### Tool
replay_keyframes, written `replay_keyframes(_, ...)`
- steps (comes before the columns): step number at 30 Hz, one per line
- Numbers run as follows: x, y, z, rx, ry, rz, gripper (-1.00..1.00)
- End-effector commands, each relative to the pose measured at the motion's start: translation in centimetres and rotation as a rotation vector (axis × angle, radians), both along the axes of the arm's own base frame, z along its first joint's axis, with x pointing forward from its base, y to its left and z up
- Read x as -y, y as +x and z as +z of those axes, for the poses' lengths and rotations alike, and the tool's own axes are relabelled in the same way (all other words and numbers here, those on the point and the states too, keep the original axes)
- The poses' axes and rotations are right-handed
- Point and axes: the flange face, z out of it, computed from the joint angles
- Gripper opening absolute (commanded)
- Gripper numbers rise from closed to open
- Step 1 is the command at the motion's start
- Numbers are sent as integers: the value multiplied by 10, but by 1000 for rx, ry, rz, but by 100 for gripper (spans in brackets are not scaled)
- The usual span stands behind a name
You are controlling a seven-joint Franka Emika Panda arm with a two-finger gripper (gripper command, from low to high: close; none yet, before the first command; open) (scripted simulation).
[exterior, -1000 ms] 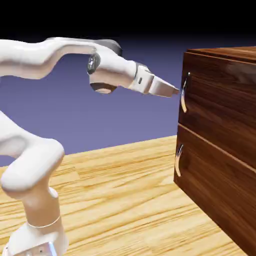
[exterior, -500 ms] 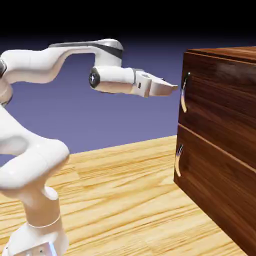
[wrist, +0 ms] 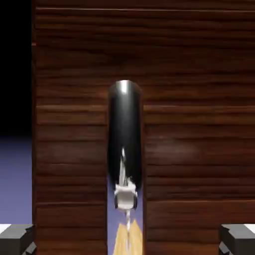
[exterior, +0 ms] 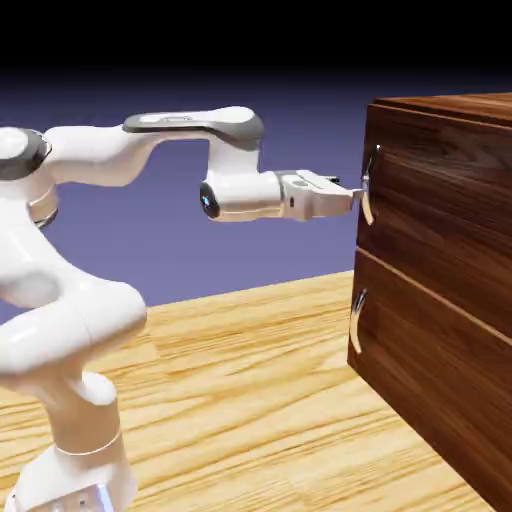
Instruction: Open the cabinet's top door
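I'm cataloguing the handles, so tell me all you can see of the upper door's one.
The upper handle is a slim, curved bar, shiny and smooth like polished metal, mirroring its surroundings. It runs upright near one side edge of the closed top door. The open jaws stand either side of it, not gripping; the exterior view leaves contact unclear.

Simulated lab: blue-violet backdrop behind my white jointed robot arm, pale wood-grain floor surface beneath it.
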Motion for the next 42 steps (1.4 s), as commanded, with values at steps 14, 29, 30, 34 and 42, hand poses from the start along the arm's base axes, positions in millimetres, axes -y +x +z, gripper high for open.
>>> replay_keyframes(14,18,-10,0,1,2,108,-100)
replay_keyframes(29,39,-54,0,1,2,208,-100)
replay_keyframes(30,39,-55,0,1,3,210,-100)
replay_keyframes(34,44,-64,0,0,2,231,-100)
replay_keyframes(42,79,-119,0,0,1,364,-100)
